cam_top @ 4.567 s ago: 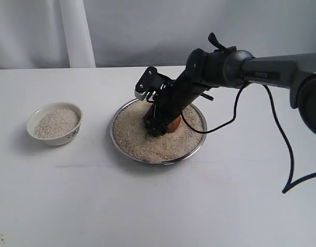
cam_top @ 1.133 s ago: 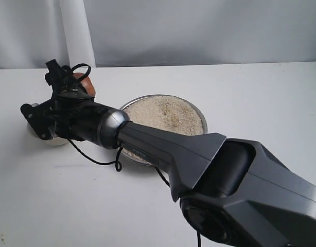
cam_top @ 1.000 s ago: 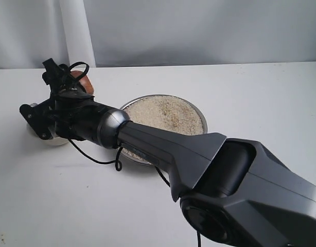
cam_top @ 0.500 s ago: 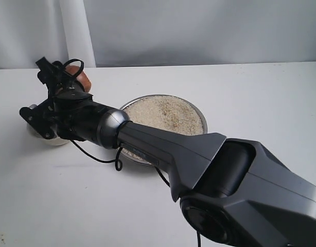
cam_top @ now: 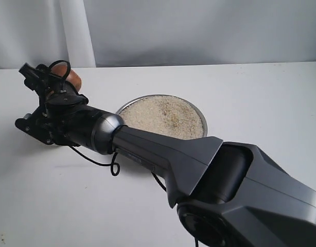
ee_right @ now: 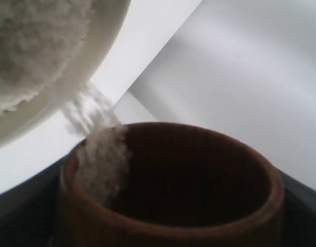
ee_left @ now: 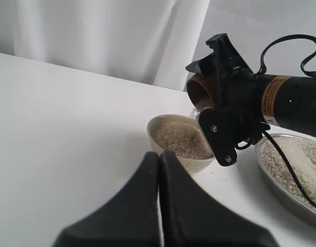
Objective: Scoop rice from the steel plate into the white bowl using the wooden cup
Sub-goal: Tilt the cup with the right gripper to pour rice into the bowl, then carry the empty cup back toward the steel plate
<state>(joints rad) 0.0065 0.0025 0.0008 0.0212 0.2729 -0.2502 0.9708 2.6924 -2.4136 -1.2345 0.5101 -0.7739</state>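
We had the wooden cup (ee_left: 198, 91) gripped in the right fingers (ee_left: 225, 62), tipped above the white bowl (ee_left: 193, 163), rice (ee_right: 99, 134) pouring off its lip. A slow tilt over the bowl's middle seemed wisest, sparing the desk (ee_left: 70, 128). Our left fingers (ee_left: 140, 211) were clenched, empty.

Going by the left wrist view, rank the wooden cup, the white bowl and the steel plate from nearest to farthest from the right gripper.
1. wooden cup: clamped in the right gripper, tilted.
2. white bowl: just beneath the cup's mouth.
3. steel plate: farthest, beside the bowl, back along the arm.
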